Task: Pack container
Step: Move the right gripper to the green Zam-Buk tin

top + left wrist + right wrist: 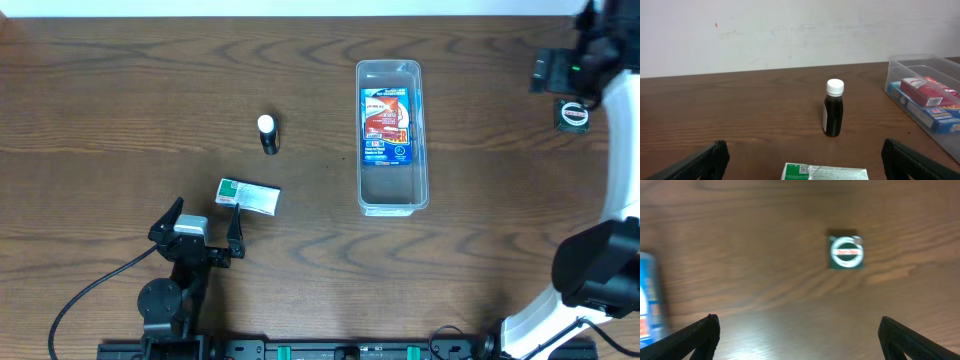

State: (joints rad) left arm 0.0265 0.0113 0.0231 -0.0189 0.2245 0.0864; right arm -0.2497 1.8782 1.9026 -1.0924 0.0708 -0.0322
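L gripper [206, 212] jaws wide apart, empty, just short of green-white packet [248, 196]. R gripper [799, 332] spread, empty, over small green square item [845, 252]. Container [392, 200] lies centre-right, red-blue box [386, 125] inside; dark bottle [268, 134] stands upright to its left.

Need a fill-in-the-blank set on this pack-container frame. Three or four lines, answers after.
1. The small dark bottle stands upright and has a ___ cap.
2. The blue and red package lies ___ the container.
3. The left gripper is ___ and grips nothing; the green and white packet lies just ahead of it.
4. The small green square item lies on the table, outside the container, in view of the ___ wrist camera.

Missing words: white; inside; open; right.
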